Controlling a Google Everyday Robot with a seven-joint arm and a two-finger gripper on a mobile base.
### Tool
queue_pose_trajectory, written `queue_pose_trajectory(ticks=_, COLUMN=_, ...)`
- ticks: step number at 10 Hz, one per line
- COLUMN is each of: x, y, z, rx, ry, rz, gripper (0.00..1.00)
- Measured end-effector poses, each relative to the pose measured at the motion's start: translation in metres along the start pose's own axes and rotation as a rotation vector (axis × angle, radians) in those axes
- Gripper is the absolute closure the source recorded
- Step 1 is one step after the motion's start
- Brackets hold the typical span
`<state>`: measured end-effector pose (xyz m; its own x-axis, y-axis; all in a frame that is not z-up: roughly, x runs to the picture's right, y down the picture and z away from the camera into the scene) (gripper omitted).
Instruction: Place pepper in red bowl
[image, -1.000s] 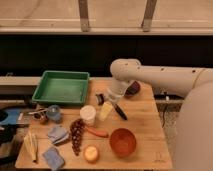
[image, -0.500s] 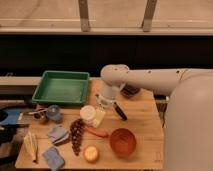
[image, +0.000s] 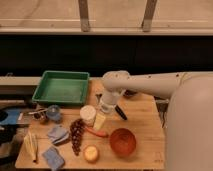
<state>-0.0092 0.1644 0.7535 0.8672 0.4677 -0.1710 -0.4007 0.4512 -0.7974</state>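
The pepper (image: 96, 132) is slim and orange-red and lies flat on the wooden table (image: 145, 120), just left of the red bowl (image: 123, 141). The red bowl stands near the table's front edge and holds nothing I can see. My gripper (image: 103, 116) hangs from the white arm (image: 145, 84), which reaches in from the right. It is above the table, right behind the pepper and next to a white cup (image: 87, 114). A pale yellowish object (image: 99, 121) shows at its tip.
A green tray (image: 62, 87) sits at the back left. A dark grape bunch (image: 76, 135), a round yellow-orange fruit (image: 91, 153), blue cloths (image: 57, 134), a blue cup (image: 53, 113) and a black object (image: 121, 112) lie around. A dark maroon bowl (image: 132, 93) is partly behind the arm.
My arm has shifted slightly and lowered a little, keeping the gripper behind the pepper. The pepper and the bowl have not moved.
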Motion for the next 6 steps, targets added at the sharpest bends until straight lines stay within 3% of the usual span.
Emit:
queue_pose_trajectory(ticks=2, x=0.0019, y=-0.0005, z=0.0040, rx=0.017, ry=-0.010, rz=0.004, gripper=0.20)
queue_pose_trajectory(ticks=6, x=-0.0013, y=-0.0004, z=0.0015, rx=0.087, ry=-0.030, rz=-0.006, gripper=0.20)
